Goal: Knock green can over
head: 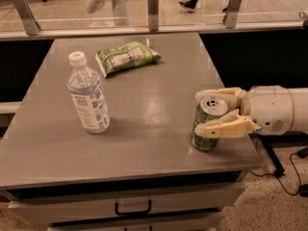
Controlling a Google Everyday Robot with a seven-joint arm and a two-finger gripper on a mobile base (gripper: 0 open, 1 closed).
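I see a grey worktop [144,143] from above and in front, with a drawer [72,210] under its near edge. The green can [207,139] stands near the worktop's front right corner, silver top with its pull tab facing up, and it looks upright or very nearly so. My pincer [199,113] reaches in from the right at the height of the can, on the end of a white, rounded arm segment [274,109] that hangs past the worktop's right edge. Its two cream fingers [226,127] are spread apart with the can between them: one runs behind the can's rim, the other crosses in front of the upper part of the can's body. I cannot tell whether either finger presses on the can. Well to the left, a clear water bottle [89,100] with a white cap stands upright. Behind it, toward the far edge, a flat green snack bag [126,57] lies on the worktop. Both are well apart from the can and from the pincer.
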